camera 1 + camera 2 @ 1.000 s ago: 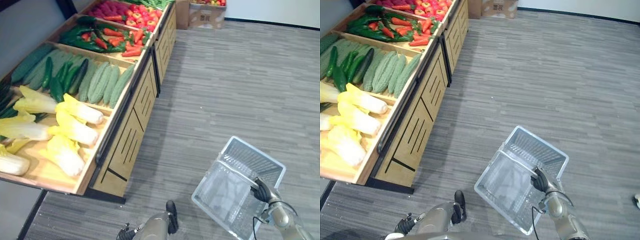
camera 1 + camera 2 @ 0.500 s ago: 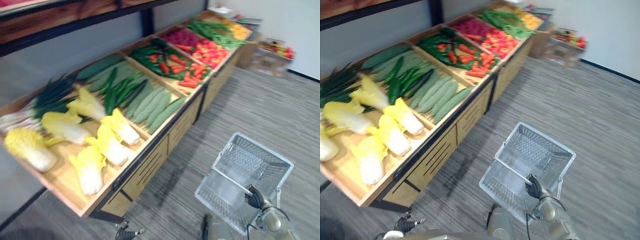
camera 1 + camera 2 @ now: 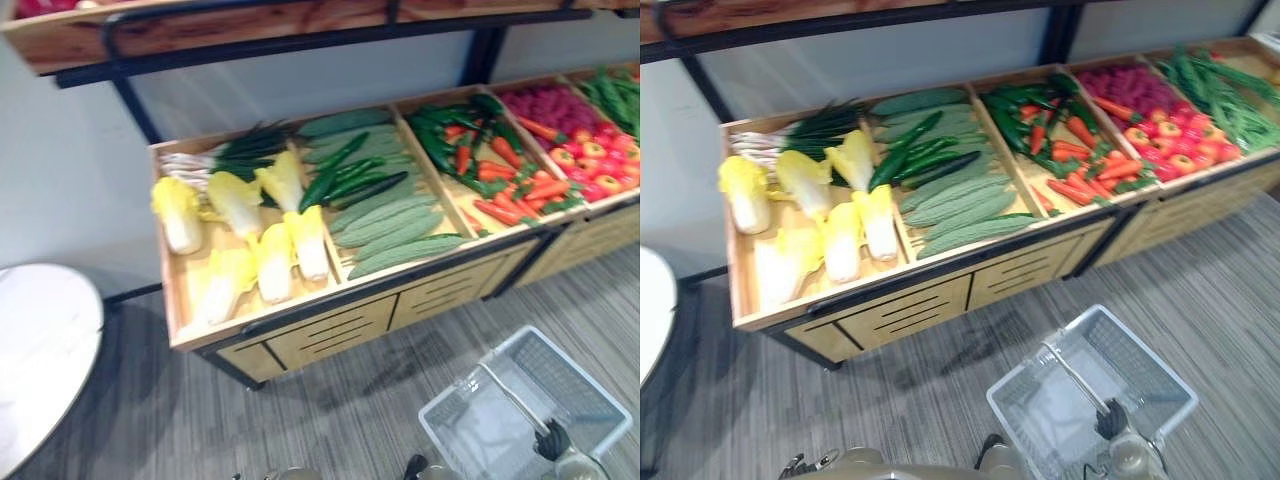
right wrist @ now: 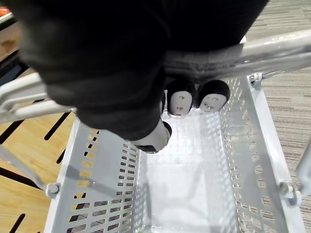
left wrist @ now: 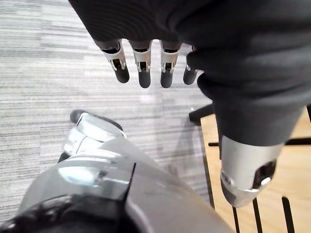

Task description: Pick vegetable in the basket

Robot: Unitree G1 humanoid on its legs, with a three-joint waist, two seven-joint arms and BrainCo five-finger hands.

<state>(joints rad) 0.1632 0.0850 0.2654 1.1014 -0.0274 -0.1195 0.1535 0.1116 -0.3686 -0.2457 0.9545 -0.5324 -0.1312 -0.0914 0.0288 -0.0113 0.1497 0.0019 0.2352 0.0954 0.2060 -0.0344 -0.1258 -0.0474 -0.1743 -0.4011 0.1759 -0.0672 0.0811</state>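
Observation:
An empty white wire basket (image 3: 1035,358) hangs low over the floor in front of the wooden stand (image 3: 940,295). My right hand (image 3: 1110,418) is shut on its handle (image 4: 272,48), fingers (image 4: 181,99) curled under the bar. The stand's bins hold yellow-white cabbages (image 3: 840,215), green onions (image 3: 790,135), cucumbers (image 3: 920,155), bitter gourds (image 3: 960,205), green peppers with carrots (image 3: 1060,140), red produce (image 3: 1160,120) and green beans (image 3: 1225,90). My left hand (image 5: 233,58) hangs low beside the stand's front, fingers (image 5: 141,63) straight and holding nothing.
A round white table (image 3: 40,350) stands left of the stand. An upper wooden shelf (image 3: 250,30) on black posts overhangs the bins. Grey striped floor (image 3: 350,400) lies between me and the stand.
The whole picture has swung: the camera now faces the stand's front and the white table has come into view. My right hand still holds the basket's handle.

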